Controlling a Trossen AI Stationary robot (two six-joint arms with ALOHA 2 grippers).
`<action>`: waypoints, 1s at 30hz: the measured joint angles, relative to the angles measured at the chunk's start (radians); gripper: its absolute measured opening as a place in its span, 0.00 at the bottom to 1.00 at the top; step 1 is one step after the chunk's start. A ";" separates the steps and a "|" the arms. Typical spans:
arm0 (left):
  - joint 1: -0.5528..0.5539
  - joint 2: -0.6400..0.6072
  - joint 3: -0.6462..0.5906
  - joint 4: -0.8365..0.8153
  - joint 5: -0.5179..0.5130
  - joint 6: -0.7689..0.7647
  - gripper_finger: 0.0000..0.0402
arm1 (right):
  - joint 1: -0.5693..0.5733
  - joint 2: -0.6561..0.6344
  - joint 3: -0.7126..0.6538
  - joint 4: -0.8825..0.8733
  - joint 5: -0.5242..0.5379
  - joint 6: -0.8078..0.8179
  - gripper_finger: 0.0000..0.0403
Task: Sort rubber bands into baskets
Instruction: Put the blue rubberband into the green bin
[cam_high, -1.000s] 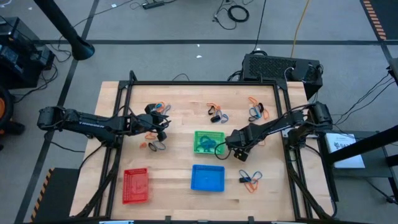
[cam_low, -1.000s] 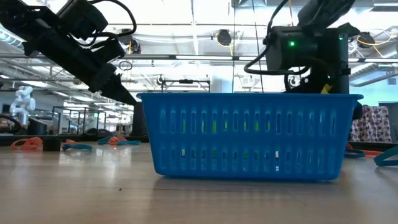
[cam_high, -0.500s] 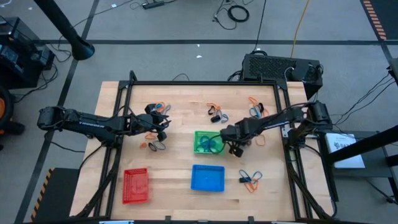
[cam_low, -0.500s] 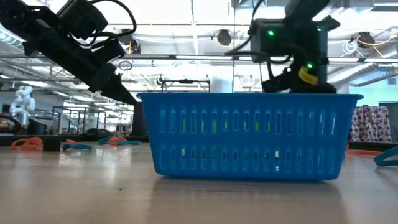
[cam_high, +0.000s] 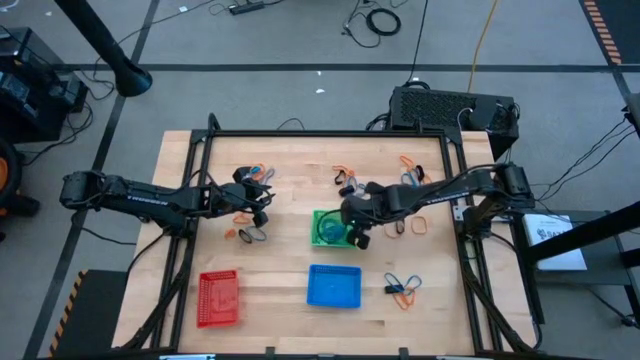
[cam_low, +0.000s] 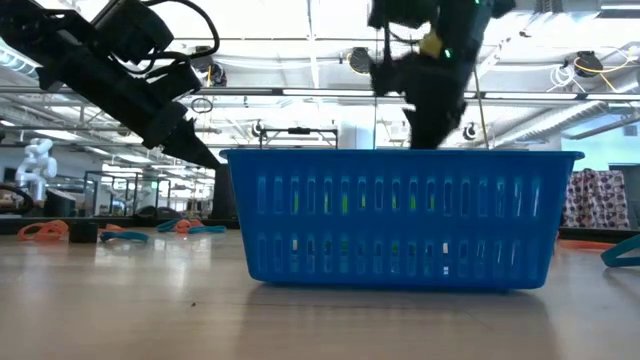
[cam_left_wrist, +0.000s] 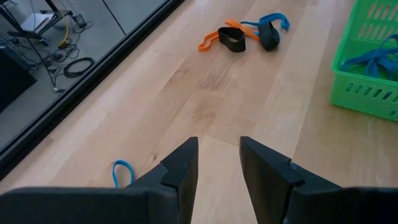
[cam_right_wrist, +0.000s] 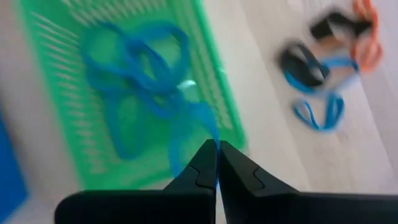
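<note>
Three baskets: green basket (cam_high: 334, 228) mid-table, blue basket (cam_high: 334, 285) nearer the front edge, red basket (cam_high: 218, 297) at the front left.
Green basket contents: several blue rubber bands (cam_right_wrist: 144, 53) tangled together inside it; nothing else shows in there.
Blue basket contents: looks bare from above; through its mesh in the low view I cannot tell.
Red basket contents: no bands that I can make out.
Right gripper (cam_right_wrist: 217, 160): over the green basket's right side, fingers pressed tight together, with a blue band (cam_right_wrist: 202, 121) trailing up to the tips; it looks pinched there, though the blur leaves a little doubt.
Left gripper (cam_left_wrist: 217, 165): out over the left part of the table, fingers parted with nothing between them, waiting above bare wood.
Loose bands, back left: a mixed orange, blue and black cluster (cam_high: 255, 176) close to the left arm, plus a few more (cam_high: 247, 235) just nearer the front.
Loose bands, back middle: a small orange, black and blue heap (cam_left_wrist: 245, 35).
Loose bands, back right: another group (cam_high: 411, 176) beyond the right arm, and an orange loop (cam_high: 420, 226) beside it.
Loose bands, front right: a blue and orange bunch (cam_high: 401, 288) beside the blue basket.
Progress: early, I'd say; only blue has gone anywhere, orange and black are all still on the table.
Left to do: clear five scattered clusters and start the other two baskets.
</note>
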 joint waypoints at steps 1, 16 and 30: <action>0.000 0.000 0.000 0.000 0.000 0.000 0.32 | 0.005 0.000 0.014 0.013 -0.001 -0.003 0.00; 0.000 0.000 0.000 -0.011 0.000 -0.011 0.32 | 0.023 0.084 0.032 0.258 -0.005 -0.046 0.01; 0.000 0.000 0.000 -0.096 0.010 -0.090 0.32 | 0.023 0.101 0.032 0.261 -0.029 -0.112 0.19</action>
